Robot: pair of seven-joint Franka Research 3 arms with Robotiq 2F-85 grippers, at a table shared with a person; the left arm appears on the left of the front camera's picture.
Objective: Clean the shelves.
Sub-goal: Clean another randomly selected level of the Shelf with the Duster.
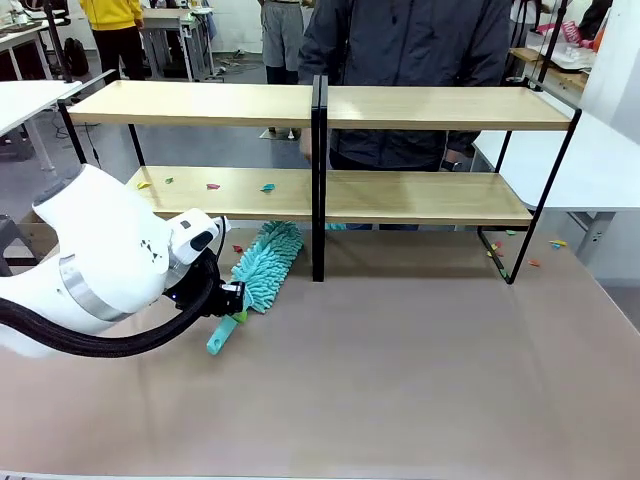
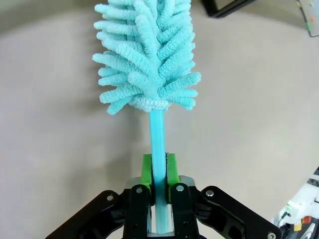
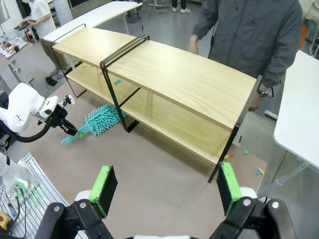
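Observation:
The shelves (image 1: 420,108) stand across the far half of the table, two tiers of light-wood boards in a black frame; from above they show as shelves (image 3: 175,75). Small coloured scraps (image 1: 212,186) lie on the lower left board. A teal fluffy duster (image 1: 265,257) is held just above the table left of the centre post. My left gripper (image 1: 228,296) is shut on its handle, with green pads (image 2: 146,170) pressing the teal stick; the left gripper (image 2: 159,174) points the duster (image 2: 147,50) head away. My right gripper (image 3: 164,191) hangs high above the table, open and empty.
A person in a dark jacket (image 1: 405,45) stands behind the shelves, one hand (image 3: 191,45) near the top board. More scraps (image 1: 495,251) lie by the right end leg. White tables (image 1: 590,160) flank both sides. The brown tabletop (image 1: 400,380) lies in front.

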